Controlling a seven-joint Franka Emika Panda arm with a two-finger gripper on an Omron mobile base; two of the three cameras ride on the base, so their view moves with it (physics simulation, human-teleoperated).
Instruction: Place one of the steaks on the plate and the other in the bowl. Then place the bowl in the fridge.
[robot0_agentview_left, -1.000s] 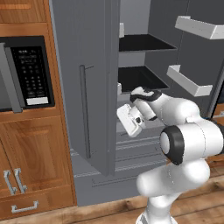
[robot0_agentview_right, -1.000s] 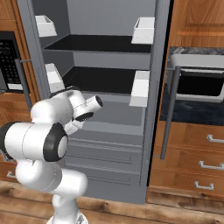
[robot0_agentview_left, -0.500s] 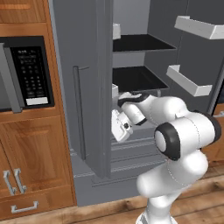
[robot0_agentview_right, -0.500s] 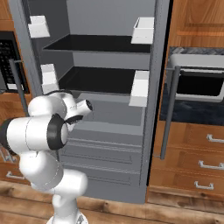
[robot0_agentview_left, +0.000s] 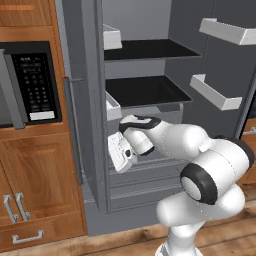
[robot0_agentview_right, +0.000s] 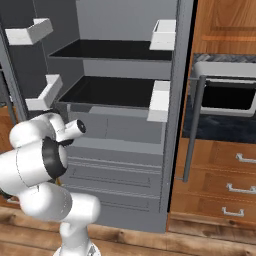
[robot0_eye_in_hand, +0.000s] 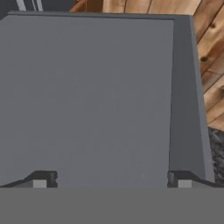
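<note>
The fridge (robot0_agentview_left: 145, 90) stands open, its black shelves (robot0_agentview_right: 115, 92) bare. My gripper (robot0_agentview_left: 116, 162) hangs low at the inner edge of the fridge's left door (robot0_agentview_left: 85, 100), in front of the lower drawers. In the hand view the gripper (robot0_eye_in_hand: 111, 183) faces a flat grey door panel (robot0_eye_in_hand: 96, 96). Its fingertips (robot0_eye_in_hand: 43, 181) stand wide apart and open, with nothing between them. The steaks, the plate and the bowl are out of view.
A black-fronted microwave (robot0_agentview_left: 30, 85) sits above wooden cabinets (robot0_agentview_left: 35, 200) to the left of the fridge. An oven (robot0_agentview_right: 225, 95) and wooden drawers (robot0_agentview_right: 235, 190) are on its right. White bins (robot0_agentview_left: 227, 32) line the right door. The floor is wood.
My hand has moved left and down, from in front of the shelves toward the left door. That door has swung further open. The gripper stayed open.
</note>
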